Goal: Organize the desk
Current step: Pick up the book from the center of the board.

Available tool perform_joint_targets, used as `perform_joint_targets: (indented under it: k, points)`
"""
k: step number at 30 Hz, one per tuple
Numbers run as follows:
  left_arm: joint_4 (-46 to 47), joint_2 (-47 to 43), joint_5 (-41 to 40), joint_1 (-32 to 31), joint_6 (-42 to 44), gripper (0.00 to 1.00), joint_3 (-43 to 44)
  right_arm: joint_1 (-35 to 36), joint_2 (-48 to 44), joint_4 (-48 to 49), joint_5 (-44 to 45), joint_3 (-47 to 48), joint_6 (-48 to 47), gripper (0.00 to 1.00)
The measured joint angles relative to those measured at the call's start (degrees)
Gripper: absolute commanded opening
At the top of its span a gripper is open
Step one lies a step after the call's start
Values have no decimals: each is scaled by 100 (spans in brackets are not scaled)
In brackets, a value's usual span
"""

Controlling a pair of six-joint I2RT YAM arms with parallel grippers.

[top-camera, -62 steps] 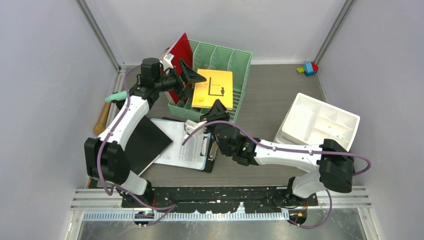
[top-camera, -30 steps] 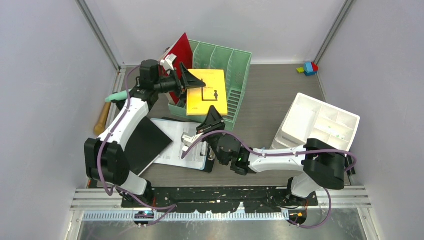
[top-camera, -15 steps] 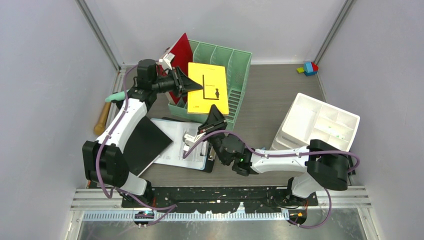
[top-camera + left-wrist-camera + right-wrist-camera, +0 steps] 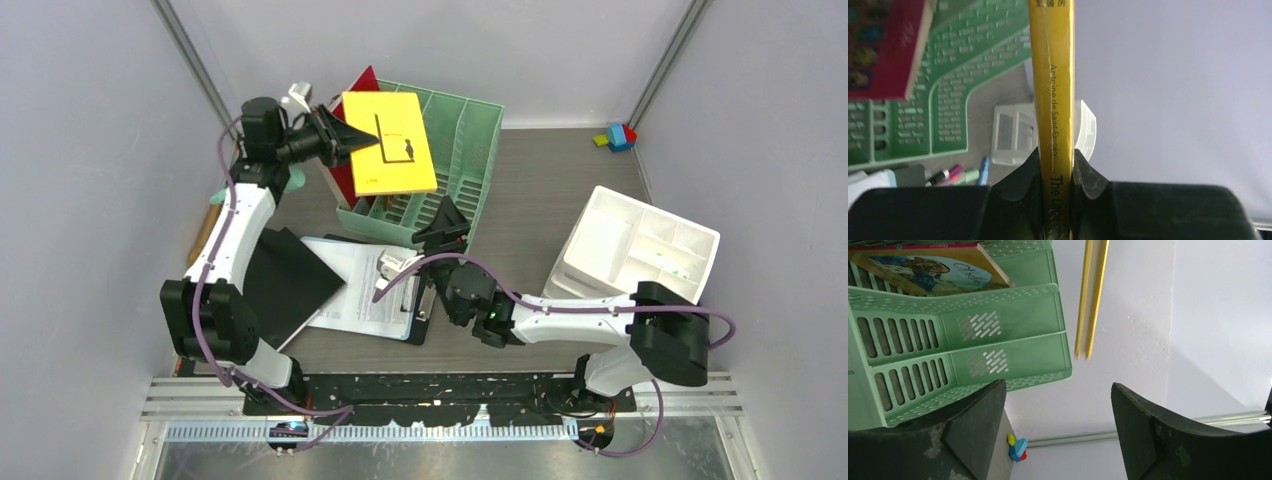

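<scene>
L gripper [image 4: 345,141] is clamped on a yellow book [image 4: 390,140] at its spine end; in the L wrist view both fingers [image 4: 1023,172] are pressed flat against the covers, w/ the spine facing the cam and the book [image 4: 1052,75] upright. The book is held up over the rear-left slots of the green rack [image 4: 455,150]; from the R wrist it [image 4: 1091,295] is seen edge-on, apart from the rack [image 4: 973,325]. A red book [image 4: 365,82] is leaned at the rack's left end. R gripper [image 4: 447,225] is spread wide w/ nothing between its jaws and is pointed at the rack's near side; its fingers [image 4: 983,410] are seen well apart. The desk [image 4: 560,190] fills the floor of the cell between the pale walls, w/ everything set on it: rack at rear centre, white organizer [image 4: 640,245] at right, toy blocks [image 4: 620,137] in the far-right corner, clipboard w/ paper [image 4: 370,290] and a black folder [image 4: 285,280] at near left. Markers [image 4: 955,175] are seen by the clipboard in the L wrist view.
</scene>
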Motion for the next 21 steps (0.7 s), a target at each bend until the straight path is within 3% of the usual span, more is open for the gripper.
perform_joint_targets:
  k: [4, 9, 15, 21]
  points:
    - [-332, 142, -275, 302, 409, 0, 859, -210, -297, -522, 85, 4, 566, 83]
    - [-710, 42, -911, 299, 1644, 0, 1648, -772, -763, -1541, 199, 286, 1478, 83]
    - [-918, -219, -1657, 151, 3178, 0, 1694, -1543, -1519, -2970, 199, 885, 2894, 83]
    - [-494, -396, -2245, -348, 4531, 0, 1281, -2098, -1991, -3917, 70, 1244, 3893, 83]
